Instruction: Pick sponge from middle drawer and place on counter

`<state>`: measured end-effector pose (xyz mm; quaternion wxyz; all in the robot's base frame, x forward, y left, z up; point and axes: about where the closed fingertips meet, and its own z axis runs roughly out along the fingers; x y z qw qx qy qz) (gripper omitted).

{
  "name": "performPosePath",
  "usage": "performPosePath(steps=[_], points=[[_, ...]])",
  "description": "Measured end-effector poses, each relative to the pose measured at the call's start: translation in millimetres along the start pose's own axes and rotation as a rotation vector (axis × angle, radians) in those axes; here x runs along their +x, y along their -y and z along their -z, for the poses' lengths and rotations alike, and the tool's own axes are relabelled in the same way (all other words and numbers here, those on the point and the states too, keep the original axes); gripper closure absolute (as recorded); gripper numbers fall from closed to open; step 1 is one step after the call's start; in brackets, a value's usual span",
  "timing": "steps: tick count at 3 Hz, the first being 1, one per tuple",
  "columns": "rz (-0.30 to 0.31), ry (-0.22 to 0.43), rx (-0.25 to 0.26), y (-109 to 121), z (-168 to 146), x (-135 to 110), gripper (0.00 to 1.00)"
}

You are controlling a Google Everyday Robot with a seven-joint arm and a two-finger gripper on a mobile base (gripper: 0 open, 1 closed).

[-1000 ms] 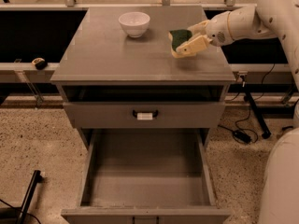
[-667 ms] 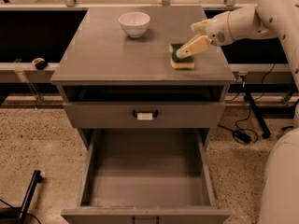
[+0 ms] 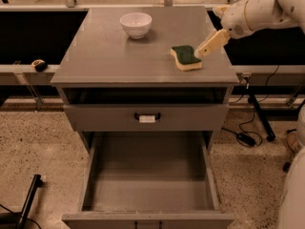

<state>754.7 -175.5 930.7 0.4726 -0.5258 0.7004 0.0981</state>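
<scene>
Placement looks all but finished for you: the small wavy-edged sponge with its dark green scrub face over pale yellow foam lies flat on the broad smooth grey counter, at about 4 o'clock from the counter's middle and short of the front edge. The pale two-finger gripper hangs at the sponge's 2 o'clock. Its fingers are spread apart and hold nothing. The lower fingertip sits just beside the sponge's right end, and you cannot tell whether it touches. The wide grey middle drawer, at 6 o'clock below the counter, stands pulled out with a bare floor, so the pick is judged done. What is left for you is probably only to lift the arm clear toward 2 o'clock without dragging that lower finger across the foam. The white round bowl stands at 12 o'clock on the counter, well apart from the sponge. The grey upper drawer front with black handle and white label is closed.
</scene>
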Motion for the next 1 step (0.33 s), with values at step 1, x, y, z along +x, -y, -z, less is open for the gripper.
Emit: performPosePath(steps=[1], points=[[0.031, -0.004, 0.002, 0.2, -0.1, 0.0, 0.00]])
